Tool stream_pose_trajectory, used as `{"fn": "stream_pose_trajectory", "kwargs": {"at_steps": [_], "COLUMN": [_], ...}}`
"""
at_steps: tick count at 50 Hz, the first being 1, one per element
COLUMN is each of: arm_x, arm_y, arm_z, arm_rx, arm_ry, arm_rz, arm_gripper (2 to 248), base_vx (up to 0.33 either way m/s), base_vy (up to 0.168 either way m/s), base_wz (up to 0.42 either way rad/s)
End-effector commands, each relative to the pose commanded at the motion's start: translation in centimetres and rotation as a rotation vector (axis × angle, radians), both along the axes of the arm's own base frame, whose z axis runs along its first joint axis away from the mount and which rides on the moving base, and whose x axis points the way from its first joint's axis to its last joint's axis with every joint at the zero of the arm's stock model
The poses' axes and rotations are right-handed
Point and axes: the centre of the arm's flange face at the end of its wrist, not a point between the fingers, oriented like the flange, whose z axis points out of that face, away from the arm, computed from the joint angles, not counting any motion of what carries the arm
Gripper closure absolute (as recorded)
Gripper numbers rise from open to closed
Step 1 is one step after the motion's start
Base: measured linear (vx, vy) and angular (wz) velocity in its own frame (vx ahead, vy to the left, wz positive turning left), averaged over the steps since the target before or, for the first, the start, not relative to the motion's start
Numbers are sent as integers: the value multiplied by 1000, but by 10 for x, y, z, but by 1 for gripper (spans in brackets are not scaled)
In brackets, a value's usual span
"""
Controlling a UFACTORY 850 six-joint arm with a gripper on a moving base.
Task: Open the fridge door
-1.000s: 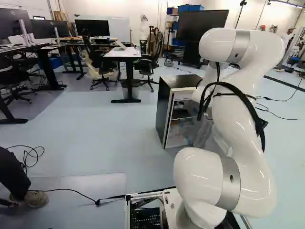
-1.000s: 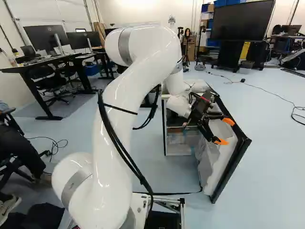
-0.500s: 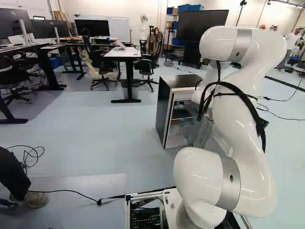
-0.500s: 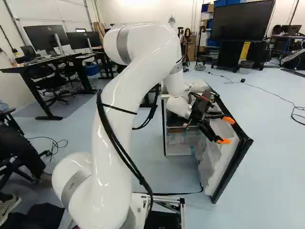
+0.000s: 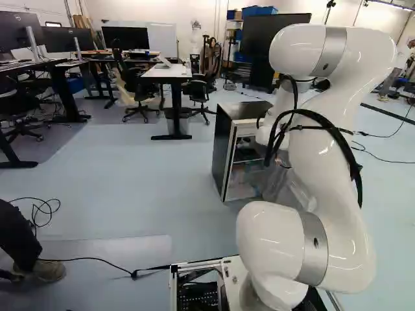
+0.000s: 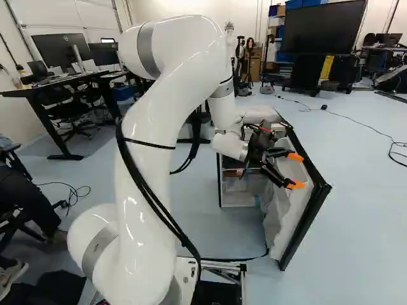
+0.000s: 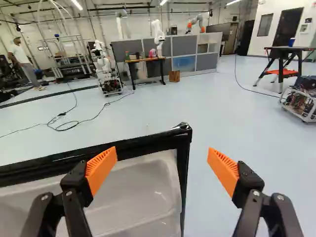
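My hand stands with its fingers wide apart, clamped on nothing. The fridge door lies just ahead, already partly open, its upright free edge seen between my fingers and its pale inner side toward me; its top edge runs back toward the fridge body. I judge the next push should go outward against that inner side.
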Motion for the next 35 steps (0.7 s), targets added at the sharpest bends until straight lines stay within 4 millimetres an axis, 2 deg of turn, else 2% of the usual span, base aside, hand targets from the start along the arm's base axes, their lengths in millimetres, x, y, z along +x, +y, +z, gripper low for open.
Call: {"fn": "stream_pose_trajectory", "kwargs": {"at_steps": [27,35], "arm_x": [-27,-32], "arm_y": [43,49], "arm_z": [5,6], "arm_rx": [-6,-5], "arm_ry": [73,82], "arm_rz": [195,212], "arm_gripper": [3,3], "base_vx": [0,0], "base_vy": [0,0], "base_wz": [0,0]}}
